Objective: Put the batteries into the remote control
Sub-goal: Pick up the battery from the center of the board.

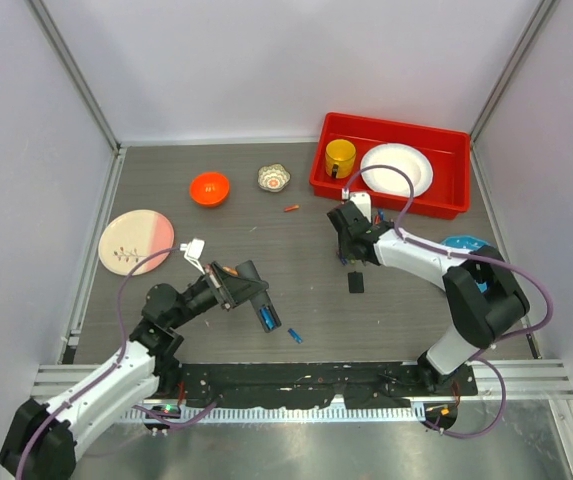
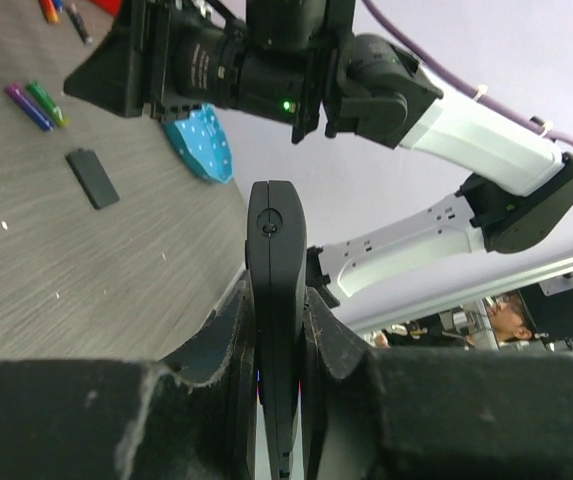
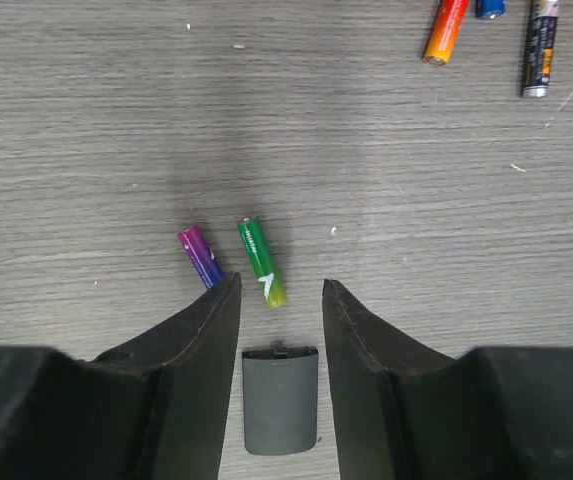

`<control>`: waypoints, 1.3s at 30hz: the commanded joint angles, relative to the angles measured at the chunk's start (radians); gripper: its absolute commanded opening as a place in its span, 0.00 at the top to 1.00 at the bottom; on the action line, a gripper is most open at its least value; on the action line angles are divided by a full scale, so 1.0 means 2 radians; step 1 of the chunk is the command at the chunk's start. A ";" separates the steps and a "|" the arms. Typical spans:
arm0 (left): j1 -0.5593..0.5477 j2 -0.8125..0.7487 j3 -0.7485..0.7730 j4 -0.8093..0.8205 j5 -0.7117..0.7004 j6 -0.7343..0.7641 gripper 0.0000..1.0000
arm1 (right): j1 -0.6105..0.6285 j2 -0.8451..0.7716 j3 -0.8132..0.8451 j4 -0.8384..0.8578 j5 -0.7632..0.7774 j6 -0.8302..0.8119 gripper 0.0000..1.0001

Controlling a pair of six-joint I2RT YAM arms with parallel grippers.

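My left gripper is shut on the black remote control and holds it above the table; a blue battery sits in its recess. In the left wrist view the remote stands edge-on between my fingers. My right gripper is open and empty, low over the table. Just ahead of its tips lie a green battery and a purple battery. The grey battery cover lies flat between its fingers. Orange, blue and dark batteries lie farther off. A loose blue battery lies near the remote.
A red bin at the back right holds a yellow mug and a white plate. An orange bowl, a small patterned bowl, a pink plate and a blue dish stand on the table.
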 commanded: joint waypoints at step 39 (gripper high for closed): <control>0.003 0.037 0.012 0.117 0.048 -0.019 1.00 | -0.030 0.077 0.011 0.043 -0.030 0.026 0.55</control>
